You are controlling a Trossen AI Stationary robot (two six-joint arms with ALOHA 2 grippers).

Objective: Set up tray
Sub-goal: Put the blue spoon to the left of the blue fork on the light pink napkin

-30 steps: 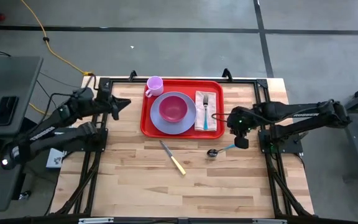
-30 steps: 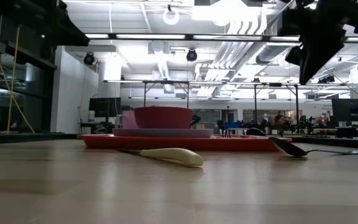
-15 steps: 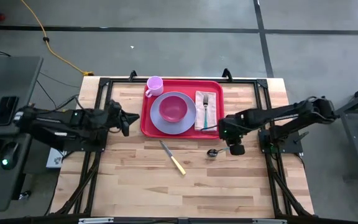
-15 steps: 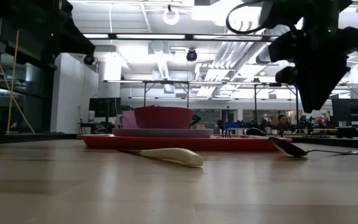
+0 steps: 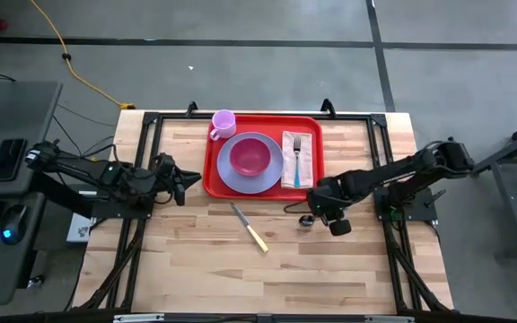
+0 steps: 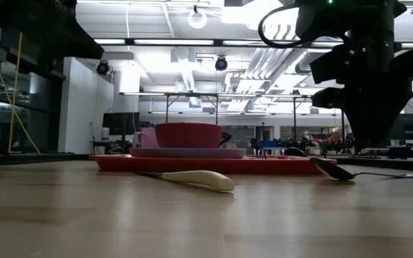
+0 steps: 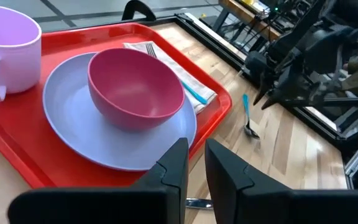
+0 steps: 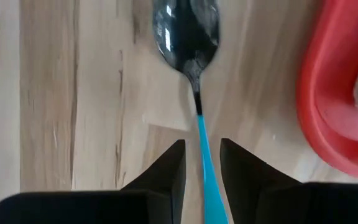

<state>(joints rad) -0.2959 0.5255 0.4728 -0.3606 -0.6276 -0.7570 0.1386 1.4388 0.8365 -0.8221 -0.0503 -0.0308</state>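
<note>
The red tray (image 5: 215, 179) holds a lavender plate (image 5: 276, 175) with a pink bowl (image 5: 250, 156), a pink mug (image 5: 223, 123), and a napkin with a fork (image 5: 299, 158). A spoon (image 5: 306, 219) with a blue handle (image 8: 204, 158) lies on the wood just near of the tray's right corner. My right gripper (image 8: 202, 155) is low over it and open, one finger on each side of the handle, without touching it. A cream-handled knife (image 5: 251, 230) lies near of the tray. My left gripper (image 5: 179, 182) hovers left of the tray, open by a narrow gap.
A black frame (image 5: 151, 121) runs around the work area. Bare wood (image 5: 267, 278) stretches between the knife and the table's near edge. In the low view the knife (image 6: 196, 179) and the spoon (image 6: 335, 170) lie in front of the tray (image 6: 206, 164).
My right gripper has moved toward the table's left and near edges and come down over the spoon's handle. My left gripper has swung toward the near edge and now sits beside the tray's left rim. Nothing on the table has moved.
</note>
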